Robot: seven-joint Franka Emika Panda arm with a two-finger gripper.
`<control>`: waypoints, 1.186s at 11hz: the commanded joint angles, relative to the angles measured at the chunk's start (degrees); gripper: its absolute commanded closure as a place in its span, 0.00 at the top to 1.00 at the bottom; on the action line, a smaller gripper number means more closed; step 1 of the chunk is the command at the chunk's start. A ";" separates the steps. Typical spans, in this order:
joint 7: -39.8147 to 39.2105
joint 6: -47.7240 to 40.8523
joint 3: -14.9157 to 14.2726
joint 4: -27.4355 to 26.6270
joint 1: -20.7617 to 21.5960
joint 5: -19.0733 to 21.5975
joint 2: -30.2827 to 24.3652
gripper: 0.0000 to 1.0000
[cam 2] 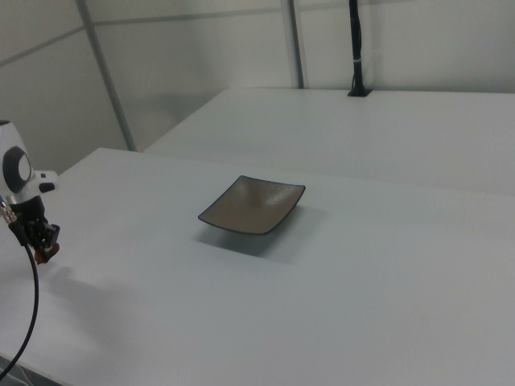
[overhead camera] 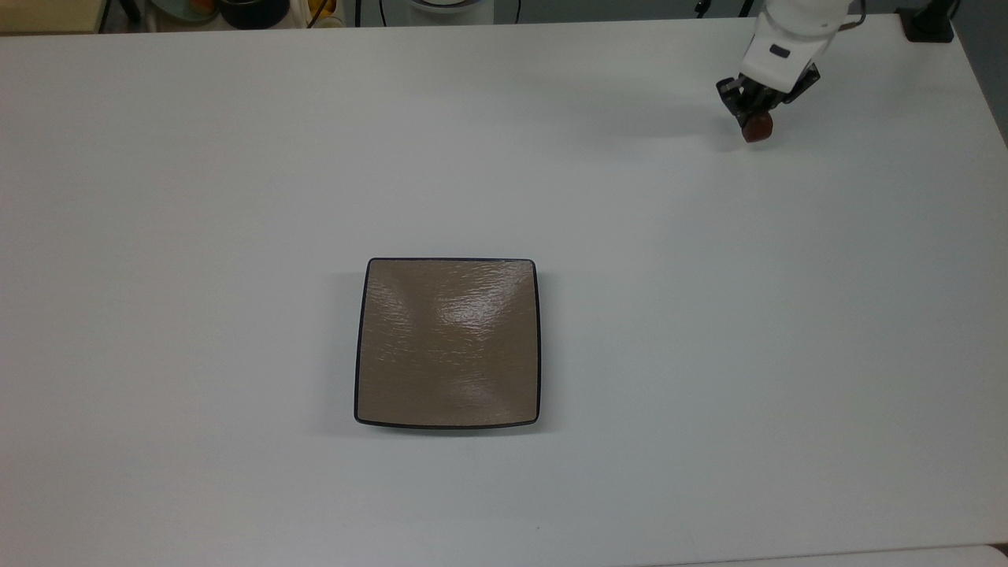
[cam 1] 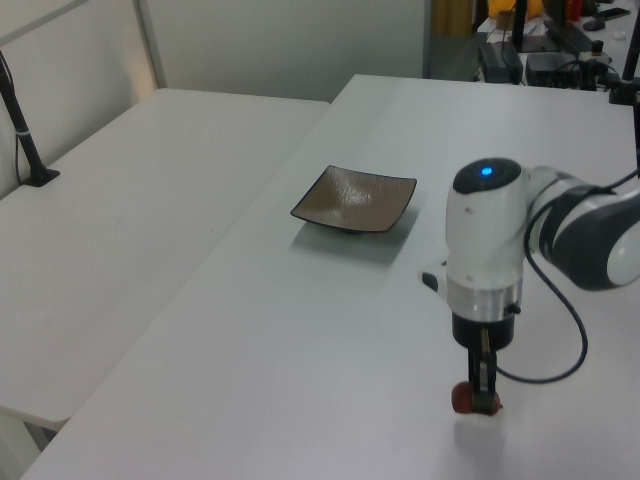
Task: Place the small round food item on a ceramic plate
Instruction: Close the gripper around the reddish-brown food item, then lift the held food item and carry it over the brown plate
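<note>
Top view, left to right. The ceramic plate (overhead camera: 447,343) lies flat on the white desk (overhead camera: 197,157), a little toward the top view's left of centre and nearer the desk's lower edge; its tan glazed face is bare. Well apart from it, near the desk's upper right corner in the top view, the gripper (overhead camera: 754,118) hangs from the white arm (overhead camera: 787,39) with its jaws clenched on the small round food item (overhead camera: 757,126), a dark reddish-brown lump seated at the fingertips.

Left view. The plate (cam 1: 354,200) sits toward the desk's far middle; the gripper (cam 1: 480,392) points straight down near the desk's near edge, and the item (cam 1: 464,397) appears raised just clear of the surface, a faint shadow showing below it.

Right view. The gripper (cam 2: 42,240) stands at the right view's left, close to the desk's edge, the plate (cam 2: 253,204) near the desk's centre.

Step in hand, by judgement: lift and carry. To do it well, the grasp should be kept firm, since the glossy, rounded lump could slip from the fingertips. The carry should run high enough to pass over the plate's raised dark rim. The item should be lowered close to the shallow middle of the plate before release, so that it does not roll toward an edge.

No brand, label or legible writing is visible on the plate, the item or the arm; a blue light shows on the arm (cam 1: 486,172) in the left view.
</note>
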 commanded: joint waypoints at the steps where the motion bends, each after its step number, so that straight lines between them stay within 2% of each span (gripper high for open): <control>1: -1.11 -8.43 -0.07 -0.25 -2.52 -0.82 -8.50 0.19; 4: -5.42 -17.22 -0.95 3.86 -7.69 0.06 -14.22 0.19; 7: -12.35 -24.27 -7.08 7.12 -8.50 1.90 -18.44 0.19; 10: -20.35 -28.49 -12.89 7.13 -8.85 3.14 -22.41 0.19; 11: -21.94 -28.50 -14.29 6.96 -9.12 3.23 -23.11 0.19; 13: -25.10 -28.68 -14.75 6.52 -11.56 3.32 -24.08 0.19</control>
